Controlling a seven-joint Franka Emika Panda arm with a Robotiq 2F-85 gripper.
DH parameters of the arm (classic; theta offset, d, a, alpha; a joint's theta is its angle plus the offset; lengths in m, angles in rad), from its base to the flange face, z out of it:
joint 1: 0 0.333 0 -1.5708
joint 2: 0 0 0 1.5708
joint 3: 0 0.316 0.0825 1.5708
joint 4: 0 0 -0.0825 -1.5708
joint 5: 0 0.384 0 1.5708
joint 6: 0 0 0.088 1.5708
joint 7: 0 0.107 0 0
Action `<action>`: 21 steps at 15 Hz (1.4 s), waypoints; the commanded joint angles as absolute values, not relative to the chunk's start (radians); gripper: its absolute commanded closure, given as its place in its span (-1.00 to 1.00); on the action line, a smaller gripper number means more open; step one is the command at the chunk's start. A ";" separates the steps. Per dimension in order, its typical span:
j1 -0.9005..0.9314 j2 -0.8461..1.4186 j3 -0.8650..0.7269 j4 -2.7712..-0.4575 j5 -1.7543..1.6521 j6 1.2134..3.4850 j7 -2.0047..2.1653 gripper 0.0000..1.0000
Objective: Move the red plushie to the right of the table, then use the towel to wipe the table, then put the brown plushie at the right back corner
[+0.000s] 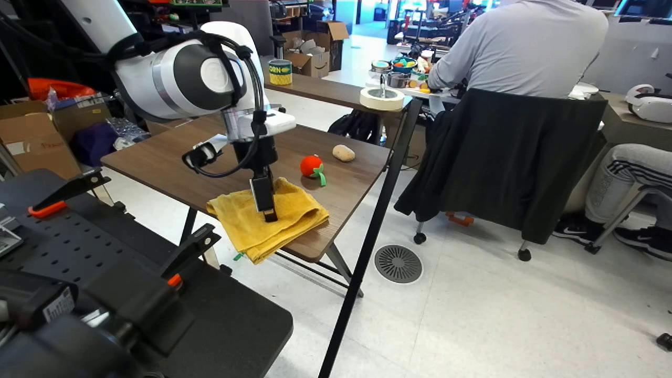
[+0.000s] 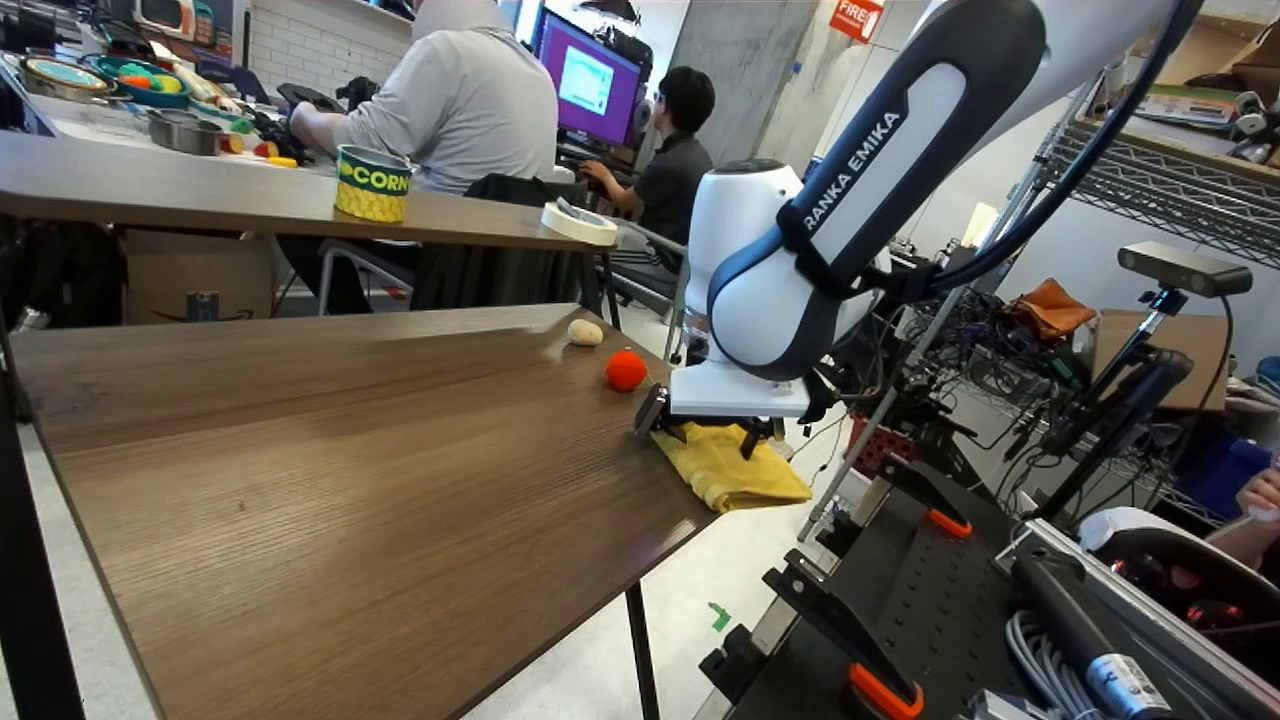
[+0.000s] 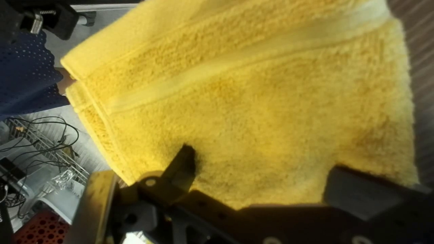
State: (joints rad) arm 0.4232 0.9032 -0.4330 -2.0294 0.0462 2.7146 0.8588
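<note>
Towel [image 2: 735, 475] folded at the three o'clock edge of the table [image 2: 350, 480] in an exterior view, partly overhanging. Judged light, soft, limp, not fragile; take hold at a thick fold. Gripper [image 3: 262, 161] over it: jaws apart, nothing clamped. Legible, clocked from the towel: arm [image 2: 882, 175], one o'clock, "RANKA EMIKA"; can [image 2: 373, 184], ten o'clock, "CORN"; sign [image 2: 857, 18], just past twelve, "FIRE".

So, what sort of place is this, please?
Probably a robotics lab: an exterior view shows a robot arm, a mounted camera, and a person sitting at a monitor.
</note>
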 commanded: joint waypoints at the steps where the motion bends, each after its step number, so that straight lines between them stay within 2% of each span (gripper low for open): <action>1: 0.467 0.852 -0.354 -2.065 0.026 2.813 0.894 -1.00; 2: 0.404 0.895 -0.419 -2.026 0.012 2.713 0.882 -1.00; 7: 0.401 0.849 -0.407 -2.065 0.007 2.719 0.850 -1.00; 12: 0.425 0.687 -0.414 -2.241 0.006 2.898 0.813 -1.00; 17: 0.406 0.442 -0.384 -2.476 0.045 3.186 0.692 -1.00; 21: 0.249 0.223 -0.204 -2.627 0.105 3.302 0.552 -1.00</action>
State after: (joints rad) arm 0.3797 0.4141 -0.3472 -2.4931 0.0552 3.2492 0.6685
